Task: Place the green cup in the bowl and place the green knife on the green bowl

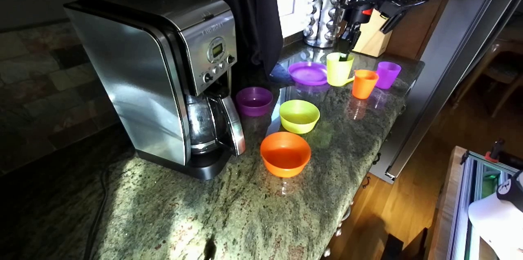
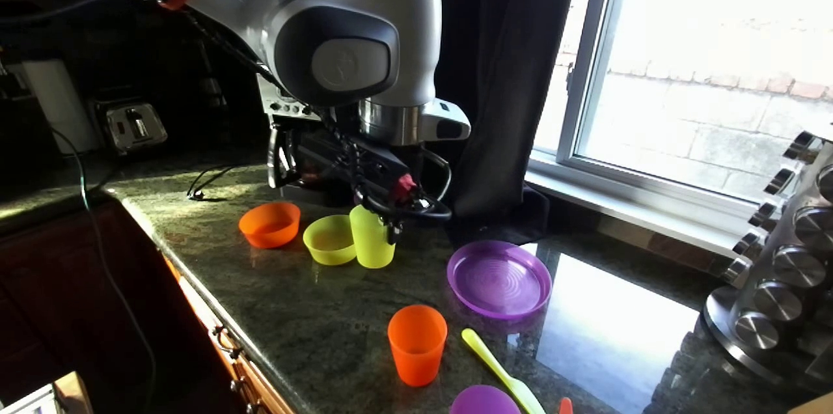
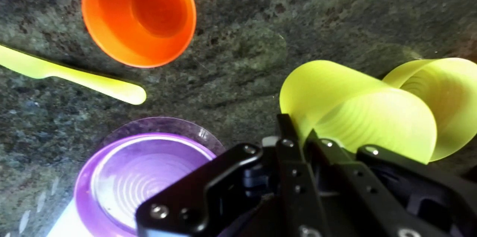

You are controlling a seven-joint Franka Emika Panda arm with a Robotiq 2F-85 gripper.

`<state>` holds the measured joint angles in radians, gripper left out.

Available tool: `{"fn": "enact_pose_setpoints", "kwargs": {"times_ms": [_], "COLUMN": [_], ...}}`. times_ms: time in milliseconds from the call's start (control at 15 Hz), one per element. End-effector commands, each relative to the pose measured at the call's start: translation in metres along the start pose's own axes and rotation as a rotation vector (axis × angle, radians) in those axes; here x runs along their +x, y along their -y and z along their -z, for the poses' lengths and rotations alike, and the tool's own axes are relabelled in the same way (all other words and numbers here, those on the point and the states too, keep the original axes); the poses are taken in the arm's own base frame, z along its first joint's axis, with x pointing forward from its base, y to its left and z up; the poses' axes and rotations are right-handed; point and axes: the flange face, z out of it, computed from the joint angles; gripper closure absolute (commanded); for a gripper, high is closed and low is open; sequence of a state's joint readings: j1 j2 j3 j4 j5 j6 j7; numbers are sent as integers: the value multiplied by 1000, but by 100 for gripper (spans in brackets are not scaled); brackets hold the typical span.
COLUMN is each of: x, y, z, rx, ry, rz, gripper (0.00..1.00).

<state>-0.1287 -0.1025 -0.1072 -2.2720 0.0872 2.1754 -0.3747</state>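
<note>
My gripper (image 3: 299,128) is shut on the near wall of the green cup (image 3: 357,106), one finger inside and one outside. In an exterior view the gripper (image 1: 344,56) holds the green cup (image 1: 337,72) about upright, apparently above the counter. In an exterior view the cup (image 2: 372,241) overlaps the right edge of the green bowl (image 2: 328,241). The green bowl (image 1: 299,119) stands on the counter between the purple and orange bowls; in the wrist view the bowl (image 3: 456,117) is partly hidden behind the cup. The green knife (image 3: 74,75) lies on the counter beside the orange cup, also in an exterior view (image 2: 501,368).
An orange bowl (image 1: 285,155) stands beside the green bowl, and a purple bowl (image 1: 254,102) by the coffee maker (image 1: 163,80). An orange cup (image 2: 418,345), purple plate (image 2: 500,280) and purple cup (image 1: 388,75) stand on the counter. A spice rack (image 2: 781,277) stands by the window.
</note>
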Motion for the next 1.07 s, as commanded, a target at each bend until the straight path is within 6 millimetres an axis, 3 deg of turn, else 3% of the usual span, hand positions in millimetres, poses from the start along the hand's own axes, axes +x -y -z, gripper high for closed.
{"fn": "enact_pose_setpoints", "kwargs": {"times_ms": [0,467,1000], "x": [0,-5,-5], "y": [2,5,68], "z": [0,2,-5], "rx": [0,2,-26], "ry": [1,-9,-6], "rz": [4,14,231], "gripper": [95,99,99]}}
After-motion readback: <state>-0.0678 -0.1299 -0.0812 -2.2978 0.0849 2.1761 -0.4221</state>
